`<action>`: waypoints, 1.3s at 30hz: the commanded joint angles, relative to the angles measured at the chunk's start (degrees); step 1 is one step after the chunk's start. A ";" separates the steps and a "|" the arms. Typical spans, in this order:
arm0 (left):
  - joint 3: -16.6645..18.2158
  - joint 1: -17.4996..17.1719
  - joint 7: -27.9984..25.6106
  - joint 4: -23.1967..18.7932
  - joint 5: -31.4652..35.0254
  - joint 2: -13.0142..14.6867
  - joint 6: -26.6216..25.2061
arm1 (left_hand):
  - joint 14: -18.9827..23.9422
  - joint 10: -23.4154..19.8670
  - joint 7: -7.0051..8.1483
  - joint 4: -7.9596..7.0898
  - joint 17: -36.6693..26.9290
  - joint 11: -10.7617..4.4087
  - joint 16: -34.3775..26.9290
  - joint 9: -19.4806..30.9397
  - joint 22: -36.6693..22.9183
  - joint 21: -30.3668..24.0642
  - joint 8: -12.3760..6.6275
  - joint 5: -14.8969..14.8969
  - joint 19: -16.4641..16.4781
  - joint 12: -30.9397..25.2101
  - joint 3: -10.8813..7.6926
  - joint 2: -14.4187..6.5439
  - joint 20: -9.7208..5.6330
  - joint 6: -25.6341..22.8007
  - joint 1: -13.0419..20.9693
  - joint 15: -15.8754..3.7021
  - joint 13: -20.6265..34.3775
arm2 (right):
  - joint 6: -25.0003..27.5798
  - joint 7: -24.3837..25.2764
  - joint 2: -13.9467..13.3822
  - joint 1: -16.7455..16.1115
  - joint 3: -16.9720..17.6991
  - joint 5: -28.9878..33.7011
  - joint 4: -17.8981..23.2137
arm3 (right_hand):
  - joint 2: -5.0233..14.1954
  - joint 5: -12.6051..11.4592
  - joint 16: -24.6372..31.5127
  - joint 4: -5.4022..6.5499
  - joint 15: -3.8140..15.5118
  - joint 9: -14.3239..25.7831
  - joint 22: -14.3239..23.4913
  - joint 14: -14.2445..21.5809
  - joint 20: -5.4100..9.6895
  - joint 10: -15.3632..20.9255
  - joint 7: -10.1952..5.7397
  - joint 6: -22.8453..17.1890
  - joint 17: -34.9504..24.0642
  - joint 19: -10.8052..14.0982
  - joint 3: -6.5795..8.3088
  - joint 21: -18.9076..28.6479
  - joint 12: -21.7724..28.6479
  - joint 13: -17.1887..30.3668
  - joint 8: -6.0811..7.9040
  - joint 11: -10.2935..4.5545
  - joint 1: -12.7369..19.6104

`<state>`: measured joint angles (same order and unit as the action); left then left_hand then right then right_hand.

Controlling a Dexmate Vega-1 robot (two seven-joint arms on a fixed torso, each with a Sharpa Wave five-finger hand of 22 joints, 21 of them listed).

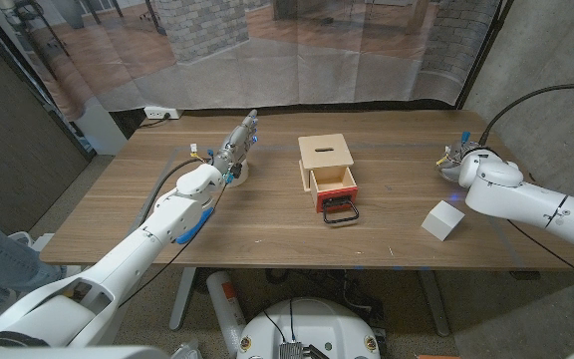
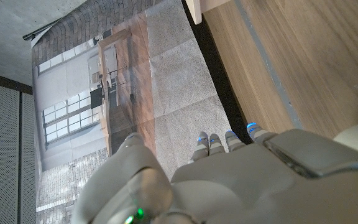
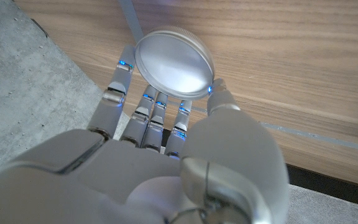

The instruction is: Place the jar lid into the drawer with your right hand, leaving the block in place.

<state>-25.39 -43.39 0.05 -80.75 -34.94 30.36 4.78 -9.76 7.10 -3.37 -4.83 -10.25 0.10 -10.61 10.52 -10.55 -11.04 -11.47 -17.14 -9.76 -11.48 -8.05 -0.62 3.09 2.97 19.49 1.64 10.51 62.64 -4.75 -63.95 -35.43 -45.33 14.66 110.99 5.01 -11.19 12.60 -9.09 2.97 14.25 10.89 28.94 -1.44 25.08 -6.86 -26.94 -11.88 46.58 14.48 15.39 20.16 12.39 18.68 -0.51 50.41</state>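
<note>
Silver metal catches the light in the right wrist view: the jar lid (image 3: 174, 62) sits pinched between the thumb and the fingertips (image 3: 122, 67) of the right hand (image 3: 166, 143), raised over the wooden table (image 3: 291, 74). In the head view that right hand (image 1: 456, 160) hangs near the table's far right edge, well apart from the drawer (image 1: 333, 195). The drawer stands pulled open at the front of a small pale wood box (image 1: 325, 155) with a slot in its top (red front, black wire handle, and what lies inside cannot be made out). The white block (image 1: 442, 220) rests near the table's front edge, beside the right forearm. Just left of the box, the left hand (image 1: 239, 143) is up on its edge with fingers pressed together, holding nothing; the left wrist view shows those fingertips (image 2: 211, 142) side by side. No readable writing shows on the lid, box or block.
</note>
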 commanded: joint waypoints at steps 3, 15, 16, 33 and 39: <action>0.25 -0.71 -0.15 -1.21 -0.04 0.52 -0.04 | -1.84 0.40 -0.07 0.07 -0.10 0.26 -0.06 0.28 -0.05 -0.56 -0.07 0.21 -7.60 -0.06 0.35 -0.19 -0.34 -0.42 0.32 -0.31 0.14 | -1.54 1.23 -2.03 -2.75 2.97 -1.25 3.01 | 0.20 0.39 -0.14 0.02 1.59 0.14 0.10 -0.30 -0.03 0.47 0.03 -0.62 -0.29 -0.35 0.51 -0.29 0.13 0.20 0.20 0.17 0.90; 0.68 -1.74 -0.79 -2.38 0.01 1.11 0.23 | -1.87 0.35 -0.07 0.07 -0.10 0.18 -0.06 0.28 -0.05 -0.55 -0.02 0.27 -7.69 -0.08 0.48 -0.26 -0.27 -0.40 0.36 -0.28 0.14 | -3.41 3.09 -2.84 -5.56 5.96 -2.59 5.04 | 0.33 0.54 -0.26 0.16 2.10 0.15 0.05 -0.64 0.19 0.46 0.01 -0.77 -0.40 -0.36 0.70 -0.45 -0.02 0.15 0.12 0.03 1.15; 0.76 -1.80 -0.72 -2.44 -0.08 1.16 0.29 | -1.87 0.36 0.06 0.08 -0.10 0.20 -0.06 0.28 -0.05 -0.57 -0.03 0.27 -7.64 -0.07 0.49 -0.26 -0.29 -0.43 0.37 -0.28 0.14 | -3.79 3.24 -2.87 -6.01 6.72 -3.36 5.14 | 0.34 0.56 -0.25 0.18 2.28 0.15 0.05 -0.63 0.22 0.50 -0.04 -0.77 -0.41 -0.36 0.71 -0.47 -0.03 0.14 0.10 0.05 1.18; 0.91 -1.74 -0.42 -2.56 0.04 1.47 0.68 | -1.87 0.45 0.17 0.14 -0.10 0.27 -0.07 0.28 -0.05 -0.60 -0.01 0.31 -7.59 -0.04 0.58 -0.40 -0.33 -0.48 0.55 -0.31 0.14 | -4.37 5.87 -4.12 -9.01 9.61 -4.11 9.53 | 0.40 0.69 -0.25 0.32 2.48 0.19 0.01 -0.70 0.49 0.44 0.05 -0.98 -0.53 -0.34 0.89 -0.66 -0.23 0.13 0.00 -0.02 1.43; 0.90 -1.56 -0.32 -2.43 0.06 1.46 0.68 | -1.86 0.45 0.24 0.16 -0.10 0.19 -0.07 0.28 -0.04 -0.56 -0.02 0.33 -7.69 -0.04 0.60 -0.43 -0.27 -0.53 0.60 -0.28 0.14 | -4.64 6.83 -4.67 -10.28 10.88 -4.63 11.17 | 0.40 0.73 -0.29 0.38 2.39 0.20 0.00 -0.81 0.52 0.39 0.00 -0.96 -0.55 -0.43 0.92 -0.75 -0.29 0.14 -0.06 0.13 1.45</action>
<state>-24.55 -45.13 -0.55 -83.22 -34.95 31.71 5.34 -9.76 7.31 -3.06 -4.74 -10.25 0.32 -10.61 10.52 -10.39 -11.04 -11.47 -17.14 -9.76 -11.48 -7.65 -0.85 3.09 2.66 19.72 1.64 10.51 58.51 0.51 -67.74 -43.62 -36.55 10.80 119.40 5.45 -10.71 12.61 -8.68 2.89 14.24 10.81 28.42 -1.41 25.30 -6.96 -27.44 -12.27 46.01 14.87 14.83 19.83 12.51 18.68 -0.30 51.33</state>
